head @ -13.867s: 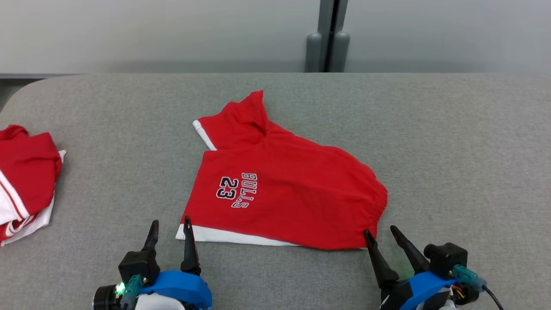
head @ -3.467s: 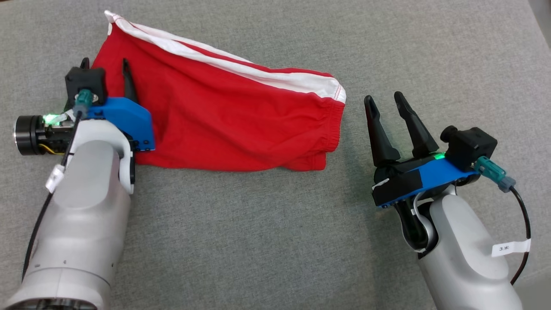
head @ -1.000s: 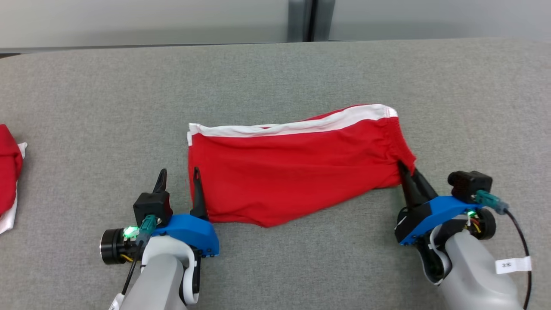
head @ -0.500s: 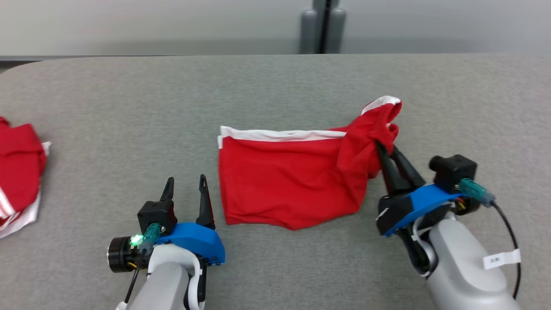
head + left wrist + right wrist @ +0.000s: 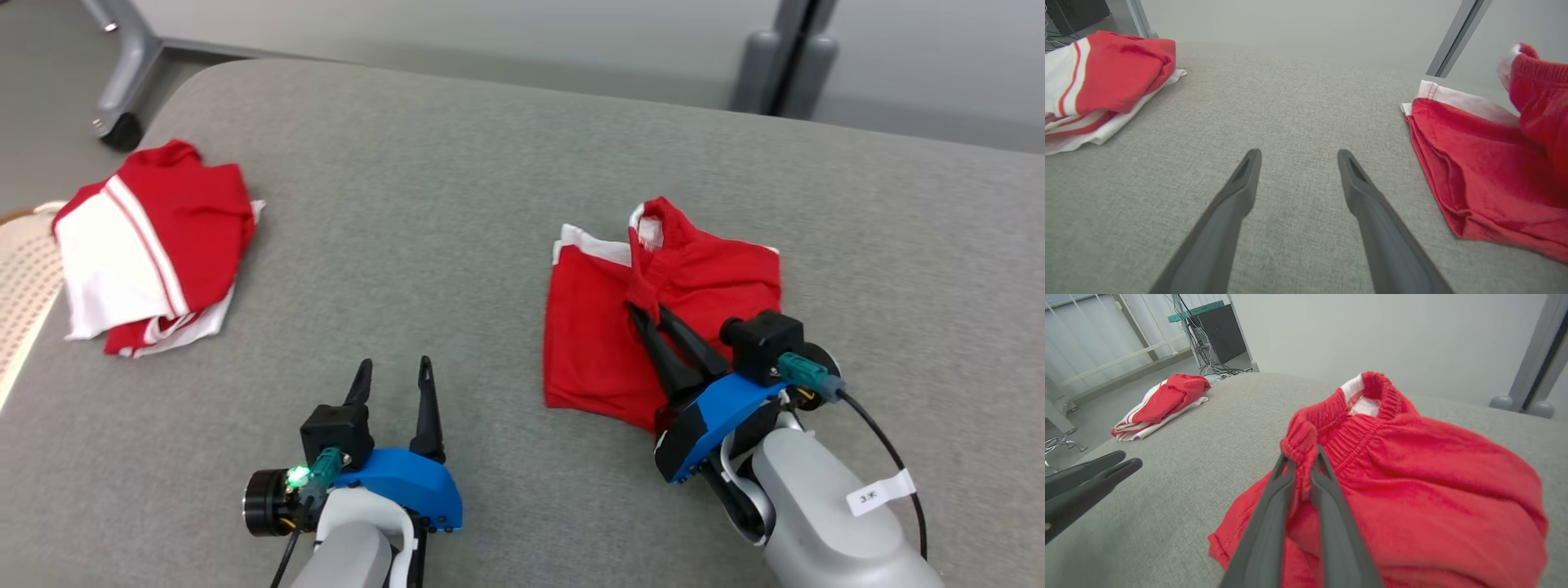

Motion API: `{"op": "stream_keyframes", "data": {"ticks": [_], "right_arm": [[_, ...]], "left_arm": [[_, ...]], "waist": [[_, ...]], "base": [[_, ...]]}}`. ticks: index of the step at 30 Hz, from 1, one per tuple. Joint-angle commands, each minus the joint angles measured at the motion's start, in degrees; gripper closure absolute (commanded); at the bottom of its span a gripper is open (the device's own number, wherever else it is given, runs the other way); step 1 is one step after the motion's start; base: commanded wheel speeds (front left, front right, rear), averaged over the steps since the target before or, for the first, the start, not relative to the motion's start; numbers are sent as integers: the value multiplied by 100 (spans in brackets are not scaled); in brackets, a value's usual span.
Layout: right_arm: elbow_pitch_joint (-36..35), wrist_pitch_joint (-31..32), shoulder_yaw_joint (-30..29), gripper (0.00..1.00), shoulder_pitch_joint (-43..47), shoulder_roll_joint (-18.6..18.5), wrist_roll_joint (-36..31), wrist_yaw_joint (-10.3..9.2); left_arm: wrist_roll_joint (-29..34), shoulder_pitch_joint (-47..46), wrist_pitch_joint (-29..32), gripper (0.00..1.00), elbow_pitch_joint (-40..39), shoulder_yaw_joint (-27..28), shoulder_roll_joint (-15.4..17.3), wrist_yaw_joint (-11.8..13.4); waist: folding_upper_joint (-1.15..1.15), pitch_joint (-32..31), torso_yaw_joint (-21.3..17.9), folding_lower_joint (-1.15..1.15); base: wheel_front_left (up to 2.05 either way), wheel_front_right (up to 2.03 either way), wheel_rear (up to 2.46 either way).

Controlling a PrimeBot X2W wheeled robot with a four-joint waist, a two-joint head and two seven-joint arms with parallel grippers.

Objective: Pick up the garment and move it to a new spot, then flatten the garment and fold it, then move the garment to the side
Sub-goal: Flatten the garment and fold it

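Two-layered, the red garment (image 5: 596, 343) lies right of centre on the grey bench (image 5: 457, 204). The right pincer (image 5: 645, 309) is clamped on its elastic waistband, held above the lower layer. The left pincer (image 5: 394, 363) stands apart, empty, on the garment's near left.

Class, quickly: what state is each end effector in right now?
Left end effector: open, holding nothing.
Right end effector: closed, gripping the red shorts.
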Motion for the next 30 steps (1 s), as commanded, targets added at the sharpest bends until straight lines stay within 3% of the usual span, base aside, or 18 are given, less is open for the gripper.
{"op": "stream_keyframes", "data": {"ticks": [1, 3, 4, 5, 6, 14, 24, 30], "right_arm": [[55, -2, 42, 100, -31, 12, -16, 1], [146, -2, 111, 100, -37, 45, -26, 1], [189, -2, 172, 95, -41, 62, -13, 1], [225, -2, 227, 29, -45, 83, 22, 1], [222, -2, 267, 0, -55, 100, 91, 1], [-256, -2, 141, 0, 55, 116, 229, 1], [-781, -2, -1597, 0, 860, 67, -643, 1], [-825, -2, -2114, 0, 1418, 182, -1051, 1]], "left_arm": [[-36, 50, -14, 0, -44, -33, -9, 27], [-62, 67, -14, 0, -83, -130, -9, 59], [-83, 63, -14, 0, -99, -161, -9, 68], [-97, 58, -14, 0, -107, -182, -9, 82], [-88, 43, -15, 0, -115, -208, -9, 93], [2, -78, -14, 0, -179, -225, -9, 125], [396, 174, -15, 0, -306, 190, -2, 199], [694, 598, -14, 0, -373, 541, -1, 186]], "waist": [[0, 119, 171, 0], [0, 125, 257, 0], [0, 128, 283, 0], [0, 131, 295, 0], [0, 139, 300, 0], [0, 65, -125, 0], [0, -265, -1051, 0], [0, -544, -1396, 0]], "base": [[0, 0, 0], [0, 0, 0], [0, 0, 0], [0, 0, 0], [0, 0, 0], [0, 0, 0], [0, 0, 0], [0, 0, 0]]}}
